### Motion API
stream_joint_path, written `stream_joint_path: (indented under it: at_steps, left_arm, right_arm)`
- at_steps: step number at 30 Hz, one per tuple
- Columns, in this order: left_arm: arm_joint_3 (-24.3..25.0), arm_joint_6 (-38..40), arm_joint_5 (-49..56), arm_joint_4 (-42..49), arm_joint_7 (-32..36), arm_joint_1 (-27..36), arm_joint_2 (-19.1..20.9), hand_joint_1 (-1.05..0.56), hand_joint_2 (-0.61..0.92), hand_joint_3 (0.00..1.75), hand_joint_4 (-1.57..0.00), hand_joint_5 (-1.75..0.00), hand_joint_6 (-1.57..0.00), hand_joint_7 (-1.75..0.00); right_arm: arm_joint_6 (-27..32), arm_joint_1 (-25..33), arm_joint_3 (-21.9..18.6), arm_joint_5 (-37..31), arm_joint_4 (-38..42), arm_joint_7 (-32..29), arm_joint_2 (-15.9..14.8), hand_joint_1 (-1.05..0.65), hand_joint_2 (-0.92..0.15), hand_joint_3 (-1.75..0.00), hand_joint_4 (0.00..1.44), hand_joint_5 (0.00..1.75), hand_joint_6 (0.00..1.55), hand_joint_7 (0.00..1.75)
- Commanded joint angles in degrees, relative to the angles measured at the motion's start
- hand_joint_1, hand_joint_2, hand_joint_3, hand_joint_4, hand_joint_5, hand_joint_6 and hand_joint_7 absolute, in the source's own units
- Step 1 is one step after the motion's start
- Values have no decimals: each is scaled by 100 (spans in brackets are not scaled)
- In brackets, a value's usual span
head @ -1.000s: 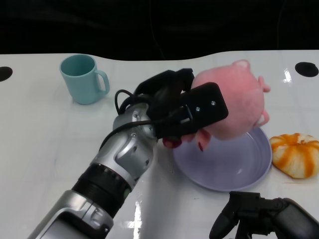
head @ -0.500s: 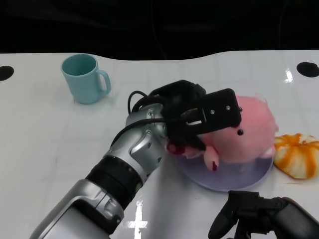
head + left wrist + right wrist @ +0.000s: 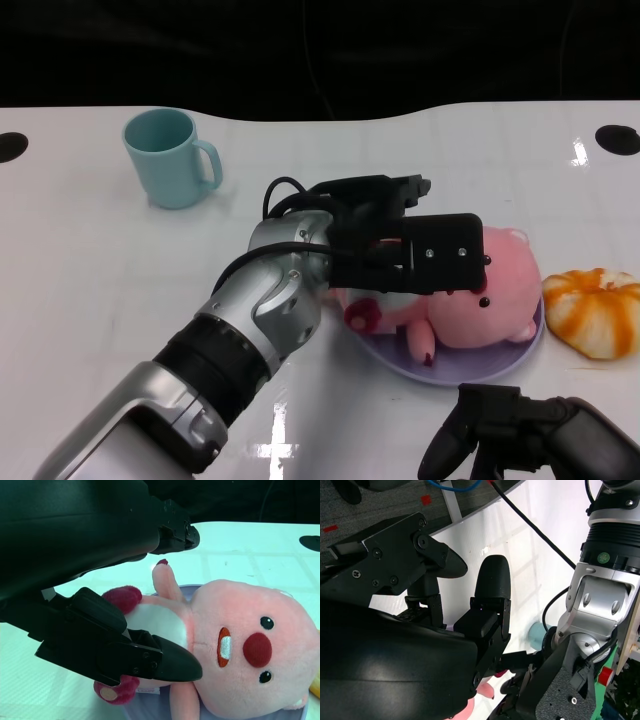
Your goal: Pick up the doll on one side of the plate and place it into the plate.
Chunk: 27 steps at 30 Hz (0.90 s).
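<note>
Head view: your left robot hand sits over the pink doll, fingers now spread wide, doll lying in the purple plate just beneath. Mug well behind it, orange pumpkin beyond the doll. Left wrist view: fingers bracket the doll's belly. Right robot hand hangs low, fingers apart, holding nothing

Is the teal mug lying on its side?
No, the teal ceramic mug stands upright on the white table, its open mouth facing up and its handle pointing toward the round lavender plate.
</note>
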Motion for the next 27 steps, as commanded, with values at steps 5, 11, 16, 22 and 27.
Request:
stream_joint_path:
  at_steps: [5,11,16,22,27]
  left_arm:
    - [59,62,73,-1346,-312,524,491,-98,92,40,0,0,-3,-1]
    - [354,-70,-113,-2444,-519,1054,936,-96,92,40,-5,-3,-6,-3]
    - [679,-179,-442,-3232,-823,1466,1291,-87,92,37,-12,-9,-11,-6]
    - [1086,-541,-823,-3941,-736,2144,1567,-70,92,31,-22,-19,-22,-11]
    - [1659,-952,-1539,-4280,-389,2929,1359,-42,92,14,-24,-75,-48,-15]
  right_arm:
    - [-98,67,-146,108,-48,30,-55,-8,-59,-100,65,154,63,119]
    - [-148,67,-165,93,-32,56,-66,-9,-59,-99,66,154,64,119]
    - [-76,56,-161,77,-65,52,-69,-9,-59,-99,66,153,64,119]
    - [-25,41,-163,97,-93,49,-58,-9,-59,-99,66,154,64,119]
    - [-33,30,-177,104,-77,66,-77,-9,-59,-100,66,155,63,119]
